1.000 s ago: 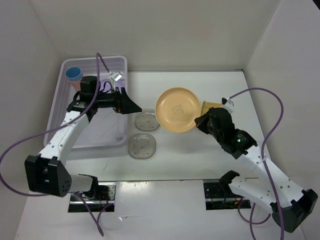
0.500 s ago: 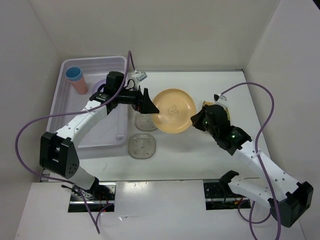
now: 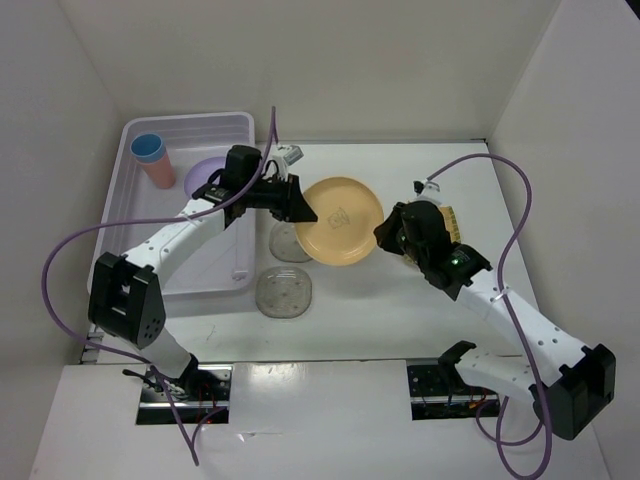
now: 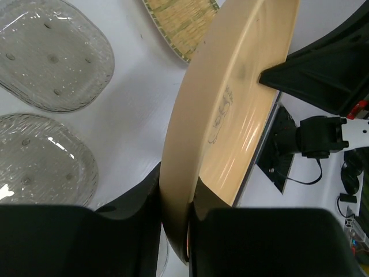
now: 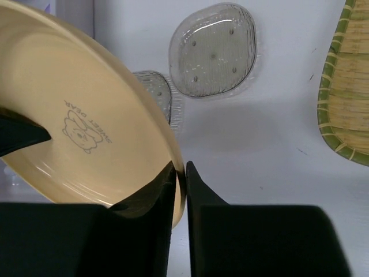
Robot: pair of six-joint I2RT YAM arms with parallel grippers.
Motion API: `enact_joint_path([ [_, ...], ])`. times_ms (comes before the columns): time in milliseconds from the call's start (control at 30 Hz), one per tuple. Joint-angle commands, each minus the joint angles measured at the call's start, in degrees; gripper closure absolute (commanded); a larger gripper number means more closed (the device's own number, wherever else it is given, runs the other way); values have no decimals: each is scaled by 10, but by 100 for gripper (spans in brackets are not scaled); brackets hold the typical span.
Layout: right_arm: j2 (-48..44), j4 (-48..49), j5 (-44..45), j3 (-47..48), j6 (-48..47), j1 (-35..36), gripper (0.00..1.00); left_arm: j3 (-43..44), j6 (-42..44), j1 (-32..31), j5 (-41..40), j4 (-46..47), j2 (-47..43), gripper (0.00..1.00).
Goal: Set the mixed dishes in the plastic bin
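Orange-yellow plate (image 3: 338, 220), seemingly off the table (image 3: 400, 300), pinched by left gripper (image 3: 303, 213) and right gripper (image 3: 385, 234), half-hides one saucer (image 3: 282, 245).

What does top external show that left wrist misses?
Top external only: the bin holding the blue cup, salmon cup and lavender bowl.
Left wrist only: a close-up of the orange plate with its rim pinched in the left claw.
Both: the orange plate, two saucers, the woven plate, and the right claw on the orange plate's far rim.
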Motion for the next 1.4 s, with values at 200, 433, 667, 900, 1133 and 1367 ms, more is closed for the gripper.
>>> enact_joint_path([
  [200,17,48,66,49,21,4,38,23,-78,48,-139,75,-32,100],
  [433,-16,16,89,5,73,-66,36,-21,-270,201,-363,120,-93,100],
  [667,-13,-27,123,-17,108,-111,36,-75,-391,259,-450,180,-71,100],
  [900,18,-87,121,-30,163,-168,34,-89,-452,259,-512,179,-9,100],
  [1133,28,-69,94,-47,174,-230,30,-75,-487,271,-539,164,51,100],
  [1367,34,-64,78,-57,168,-286,27,-33,-513,276,-523,164,135,100],
])
